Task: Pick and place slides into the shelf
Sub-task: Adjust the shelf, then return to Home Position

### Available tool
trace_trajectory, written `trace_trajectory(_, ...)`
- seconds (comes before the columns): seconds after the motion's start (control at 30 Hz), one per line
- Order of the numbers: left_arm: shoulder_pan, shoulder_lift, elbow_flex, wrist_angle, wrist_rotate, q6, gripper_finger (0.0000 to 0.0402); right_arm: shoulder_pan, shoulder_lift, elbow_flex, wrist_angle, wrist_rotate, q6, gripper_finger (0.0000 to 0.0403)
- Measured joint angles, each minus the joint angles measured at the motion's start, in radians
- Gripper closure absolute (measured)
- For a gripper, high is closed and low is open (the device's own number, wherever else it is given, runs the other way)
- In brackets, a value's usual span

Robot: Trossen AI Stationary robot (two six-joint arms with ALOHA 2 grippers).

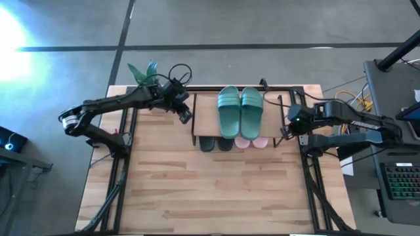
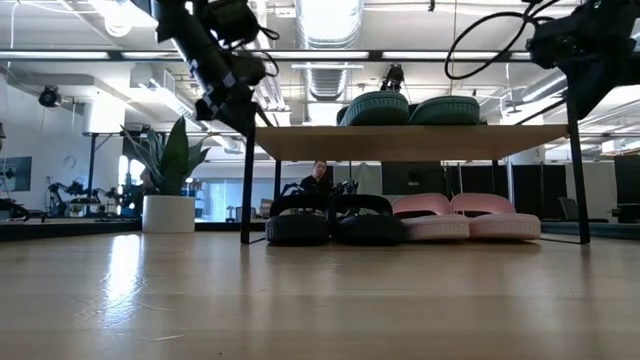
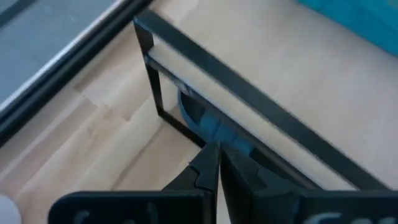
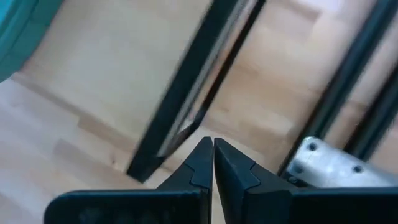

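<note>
Both grippers hang above the worktop (image 1: 216,190), one at each end of the shelf (image 1: 205,111). High view: left gripper (image 1: 186,117) beside the shelf's left end, fingers together, empty; right gripper (image 1: 285,131) beside the right end, fingers together, empty. Green slides (image 1: 240,111) lie side by side on the top board; black slides (image 1: 216,143) and pink slides (image 1: 252,142) poke out from under its near edge.
Low view: black pair (image 2: 333,220) and pink pair (image 2: 466,217) sit under the board, green pair (image 2: 412,108) on top. Potted plant (image 2: 167,190) stands behind, left.
Left wrist view: fingers (image 3: 206,171) pressed shut, near a shelf leg (image 3: 153,87).
Right wrist view: fingers (image 4: 202,163) shut, near the frame (image 4: 186,87).
</note>
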Motion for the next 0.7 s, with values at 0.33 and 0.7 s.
trace_trajectory(0.33,-0.113,-0.192,-0.016,0.056,0.064,-0.033,0.0402,0.000,-0.088,0.103,0.087,0.160,-0.084,0.0394)
trace_trajectory(0.7,-0.270,-0.330,-0.307,0.865,0.200,-0.245,0.0402,0.069,-0.113,0.209,0.372,-0.049,-0.321,0.0394)
